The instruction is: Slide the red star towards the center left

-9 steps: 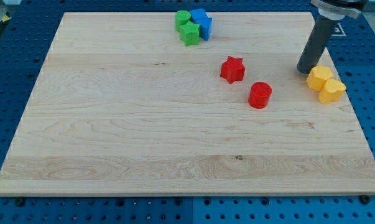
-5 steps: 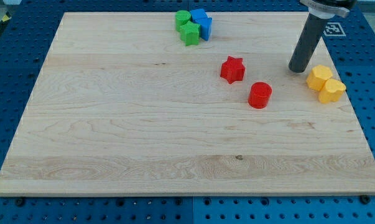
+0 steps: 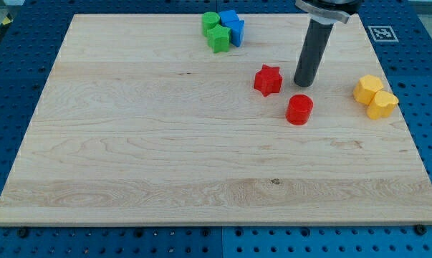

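The red star [image 3: 268, 79] lies on the wooden board [image 3: 130, 143], right of centre in the upper half. My tip [image 3: 302, 84] rests on the board just to the star's right, a small gap apart, and just above the red cylinder [image 3: 299, 110]. The rod rises from the tip to the view's top.
Two green blocks [image 3: 215, 32] and two blue blocks [image 3: 233, 26] cluster at the top centre. Two yellow blocks [image 3: 375, 96] sit together near the right edge. The board lies on a blue perforated table [image 3: 15, 57].
My tip has slid left from beside the yellow blocks to just right of the red star. No block has moved.
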Controlling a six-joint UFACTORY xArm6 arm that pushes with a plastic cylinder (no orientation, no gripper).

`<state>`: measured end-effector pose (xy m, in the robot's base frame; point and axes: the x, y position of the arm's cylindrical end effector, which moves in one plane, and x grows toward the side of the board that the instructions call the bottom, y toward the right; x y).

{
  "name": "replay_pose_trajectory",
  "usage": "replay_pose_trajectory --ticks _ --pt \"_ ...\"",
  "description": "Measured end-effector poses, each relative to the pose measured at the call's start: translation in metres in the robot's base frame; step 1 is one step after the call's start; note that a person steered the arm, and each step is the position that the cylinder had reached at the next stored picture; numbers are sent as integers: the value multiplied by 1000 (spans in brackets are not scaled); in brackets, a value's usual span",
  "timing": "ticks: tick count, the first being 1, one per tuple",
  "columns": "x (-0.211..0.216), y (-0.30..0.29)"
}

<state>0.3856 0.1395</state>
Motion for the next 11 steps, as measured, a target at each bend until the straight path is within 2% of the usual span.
replay_pose_trajectory --ticks 1,3,5,8,10,11 --pt "5 -40" --pt "5 -41" --pt "-2 -78" --pt "14 -96" --pt "8 -96" --pt "6 -117"
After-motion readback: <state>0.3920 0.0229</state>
